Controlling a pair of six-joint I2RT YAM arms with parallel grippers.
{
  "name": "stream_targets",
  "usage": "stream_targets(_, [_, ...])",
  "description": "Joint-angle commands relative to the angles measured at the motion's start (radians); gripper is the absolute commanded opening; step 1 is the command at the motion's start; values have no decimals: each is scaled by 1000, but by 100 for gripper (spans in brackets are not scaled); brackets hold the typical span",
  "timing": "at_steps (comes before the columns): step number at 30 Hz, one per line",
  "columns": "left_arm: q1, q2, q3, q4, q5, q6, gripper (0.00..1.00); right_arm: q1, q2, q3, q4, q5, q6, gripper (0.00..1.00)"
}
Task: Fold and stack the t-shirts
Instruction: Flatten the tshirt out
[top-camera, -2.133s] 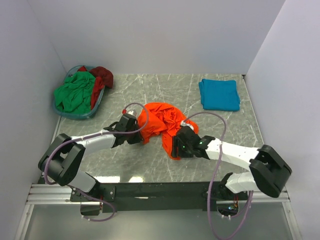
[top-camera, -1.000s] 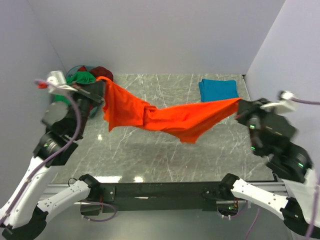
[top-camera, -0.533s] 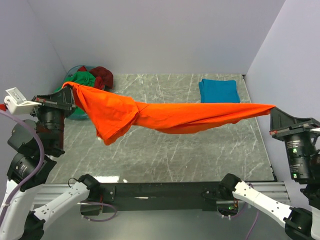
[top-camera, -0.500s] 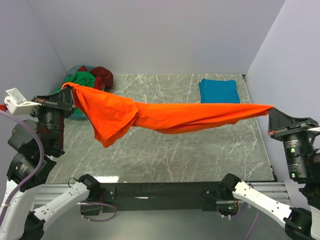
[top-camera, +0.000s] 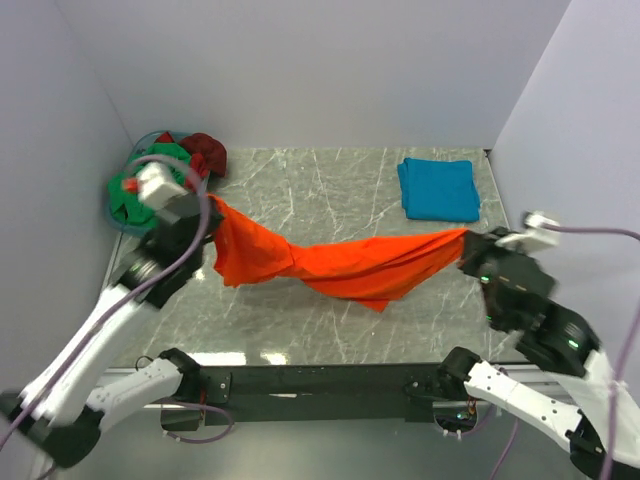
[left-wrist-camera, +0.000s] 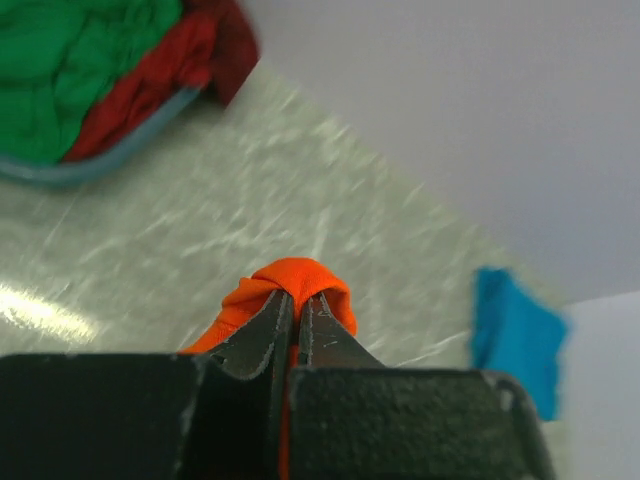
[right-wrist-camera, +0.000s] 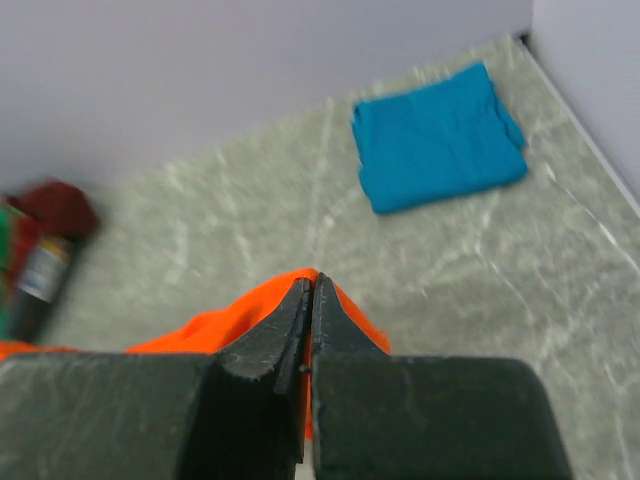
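1. Top external view: orange t-shirt (top-camera: 340, 265) hangs above the middle of the surface (top-camera: 330, 330). The left hand (top-camera: 207, 207) is clamped on one end and the right hand (top-camera: 466, 246) on the other. The middle sags and is twisted. Teal t-shirt (top-camera: 438, 188) lies folded at the far right corner. Green t-shirt (top-camera: 163, 153) and dark red t-shirt (top-camera: 206, 150) sit in the blue basket (top-camera: 112, 208) at the far left corner.
2. Left wrist view: fingers pressed together on a small orange bunch (left-wrist-camera: 300, 272).
3. Right wrist view: fingers pressed together on a thin orange edge (right-wrist-camera: 220, 325).
4. Risk: both pinches look slight, so a pull could slip the cloth free. The twist may set down creased.
5. Writing: none legible.
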Motion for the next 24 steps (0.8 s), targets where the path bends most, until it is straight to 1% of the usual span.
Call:
stream_targets(1, [65, 154, -74, -14, 118, -58, 1, -17, 103, -81, 32, 19, 36, 0])
stream_targets(2, [86, 190, -91, 20, 212, -47, 1, -52, 157, -120, 53, -18, 38, 0])
stream_targets(3, [129, 263, -108, 55, 257, -23, 1, -82, 188, -135, 61, -47, 38, 0])
stream_targets(4, [149, 298, -135, 125, 292, -15, 1, -122, 243, -149, 88, -97, 33, 0])
stream_targets(5, [171, 335, -141, 155, 370, -9, 1, -229, 270, -186, 114, -198, 12, 0])
stream_targets(6, [209, 401, -148, 184, 398, 14, 1, -277, 292, -206, 147, -258, -2, 0])
stream_targets(7, [223, 433, -145, 242, 420, 22, 5, -326, 312, -227, 182, -303, -17, 0])
stream_targets(8, [235, 466, -138, 264, 431, 31, 6, -365, 355, -261, 248, -341, -39, 0])
stream_targets(9, [252, 528, -129, 278, 445, 48, 8, -426, 375, -273, 274, -405, -45, 0])
stream_targets(11, [266, 587, -80, 296, 458, 66, 14, -461, 441, -287, 329, -450, -54, 0])
stream_targets(12, [275, 642, -63, 302, 481, 83, 17, -484, 462, -287, 342, -478, -57, 0])
stream_targets(14, [280, 688, -17, 298, 509, 100, 38, -497, 524, -280, 362, -503, -59, 0])
stream_targets(15, [281, 723, 16, 283, 515, 112, 51, -501, 544, -273, 360, -512, -58, 0])
stream_targets(16, [281, 733, 27, 266, 527, 114, 73, -509, 573, -269, 356, -526, -58, 0])
stream_targets(18, [281, 722, 26, 246, 526, 110, 90, -512, 593, -261, 351, -532, -54, 0])
stream_targets(19, [281, 706, 1, 244, 532, 110, 99, -515, 599, -261, 351, -536, -53, 0])
stream_targets(21, [280, 640, -35, 214, 534, 90, 99, -518, 601, -270, 356, -541, -53, 0])
stream_targets(22, [280, 612, -83, 204, 540, 79, 99, -521, 597, -270, 353, -547, -56, 0])
stream_targets(23, [280, 583, -115, 195, 575, 70, 99, -520, 597, -270, 349, -546, -57, 0])
stream_targets(24, [277, 519, -193, 203, 596, 56, 100, -521, 594, -273, 346, -546, -61, 0])
